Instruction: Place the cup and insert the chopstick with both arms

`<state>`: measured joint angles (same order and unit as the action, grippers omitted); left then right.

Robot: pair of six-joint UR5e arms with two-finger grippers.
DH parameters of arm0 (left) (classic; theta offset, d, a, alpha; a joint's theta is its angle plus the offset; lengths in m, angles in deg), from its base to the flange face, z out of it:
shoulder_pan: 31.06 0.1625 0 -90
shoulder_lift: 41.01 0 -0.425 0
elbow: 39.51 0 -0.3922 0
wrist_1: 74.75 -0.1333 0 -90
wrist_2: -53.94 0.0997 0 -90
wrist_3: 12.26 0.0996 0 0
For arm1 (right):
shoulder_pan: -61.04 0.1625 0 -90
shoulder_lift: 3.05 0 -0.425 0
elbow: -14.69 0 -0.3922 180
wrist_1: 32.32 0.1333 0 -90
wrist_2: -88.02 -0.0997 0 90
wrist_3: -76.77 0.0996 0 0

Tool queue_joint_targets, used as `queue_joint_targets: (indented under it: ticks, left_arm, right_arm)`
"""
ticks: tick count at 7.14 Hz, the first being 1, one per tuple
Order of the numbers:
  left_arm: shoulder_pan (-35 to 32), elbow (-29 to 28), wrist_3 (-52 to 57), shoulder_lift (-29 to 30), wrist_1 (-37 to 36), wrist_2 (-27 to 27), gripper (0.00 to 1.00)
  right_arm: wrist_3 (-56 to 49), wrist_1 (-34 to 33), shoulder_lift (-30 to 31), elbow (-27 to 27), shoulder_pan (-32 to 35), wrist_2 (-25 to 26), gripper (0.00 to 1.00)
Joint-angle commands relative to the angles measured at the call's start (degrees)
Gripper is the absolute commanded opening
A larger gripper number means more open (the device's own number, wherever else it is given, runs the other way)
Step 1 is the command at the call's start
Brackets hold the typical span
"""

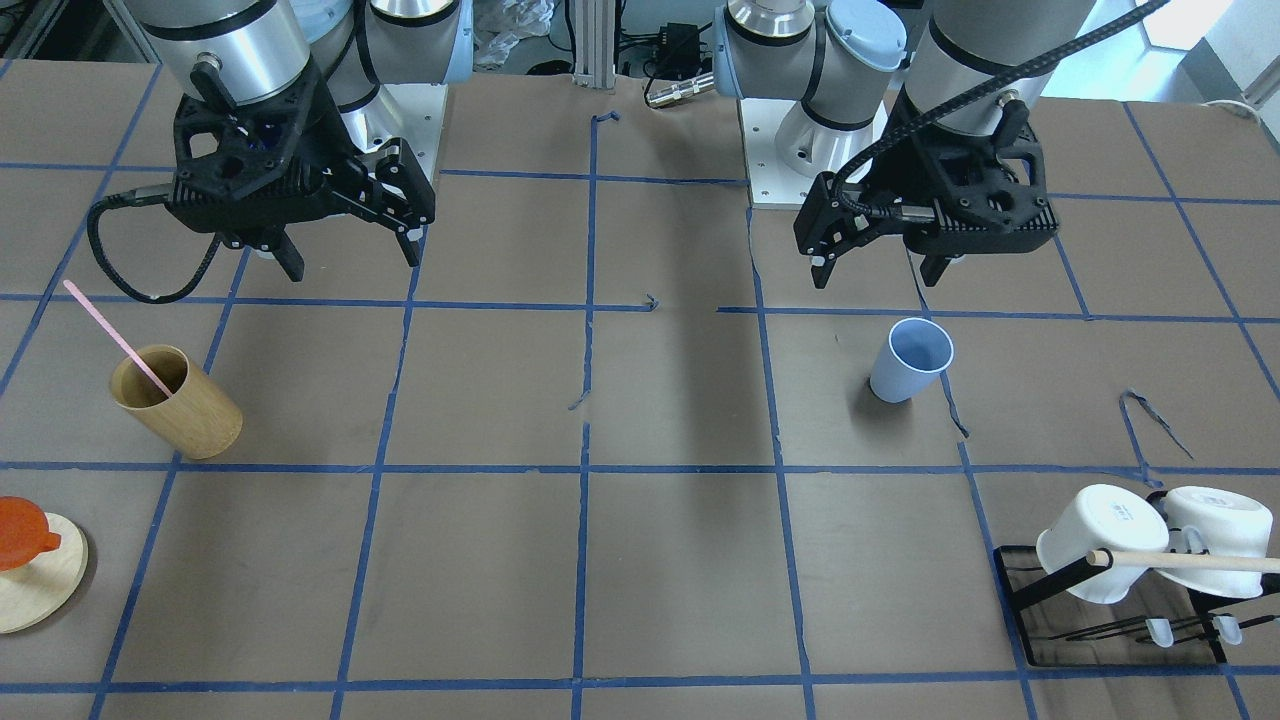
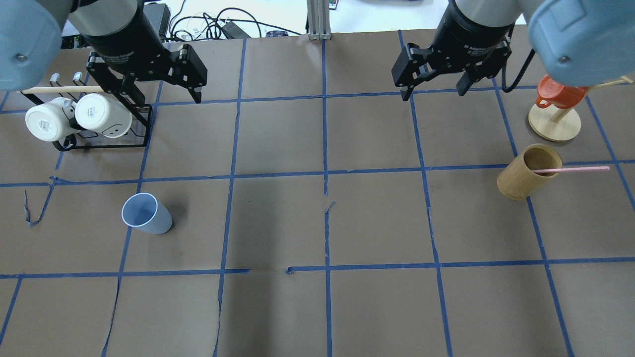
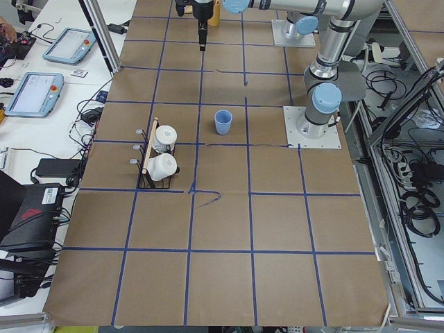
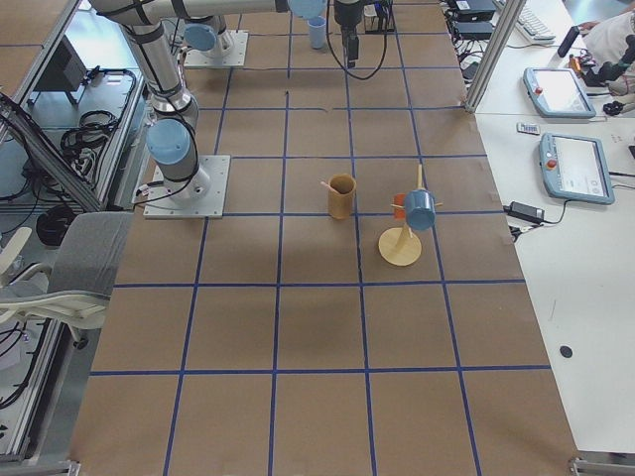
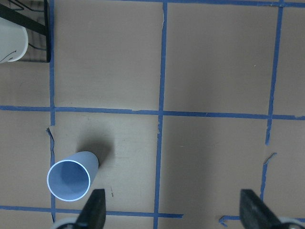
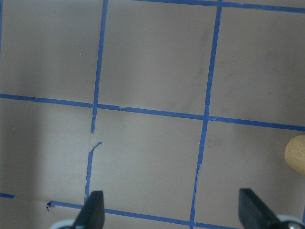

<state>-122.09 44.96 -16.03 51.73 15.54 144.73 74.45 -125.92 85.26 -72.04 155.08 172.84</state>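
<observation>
The light blue cup [image 1: 908, 362] stands upright on the table on my left side; it also shows in the overhead view [image 2: 146, 214] and the left wrist view [image 5: 71, 179]. My left gripper [image 1: 878, 275] [image 2: 163, 96] hangs open and empty above and behind it. The pink chopstick [image 1: 115, 338] [image 2: 570, 169] leans in a tan wooden cup [image 1: 180, 402] [image 2: 528, 178] on my right side. My right gripper [image 1: 353, 262] [image 2: 434, 94] is open and empty, up behind and inward of the wooden cup. Both wrist views show spread fingers [image 5: 95, 210] [image 6: 93, 210] with nothing between.
A black rack [image 2: 99, 144] with two white mugs [image 1: 1100, 545] and a pale wooden rod [image 1: 1190, 560] stands at my far left. A wooden stand [image 2: 554, 124] with an orange cup [image 1: 20, 530] is beyond the tan cup. Blue tape lines grid the brown table.
</observation>
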Motion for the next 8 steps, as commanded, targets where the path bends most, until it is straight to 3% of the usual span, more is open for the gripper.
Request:
queue_joint_targets:
  ticks: [1, 8]
  left_arm:
    - [0.15, 0.52, -0.01, -0.45, 0.06, 0.0, 1.0]
    - [1.73, 3.49, 1.48, 0.68, -1.0, -0.09, 1.0]
  right_arm:
    - [-0.14, 0.0, -0.06, -0.02, 0.0, -0.09, 1.0]
    - [-0.14, 0.0, -0.06, -0.11, 0.0, -0.18, 1.0]
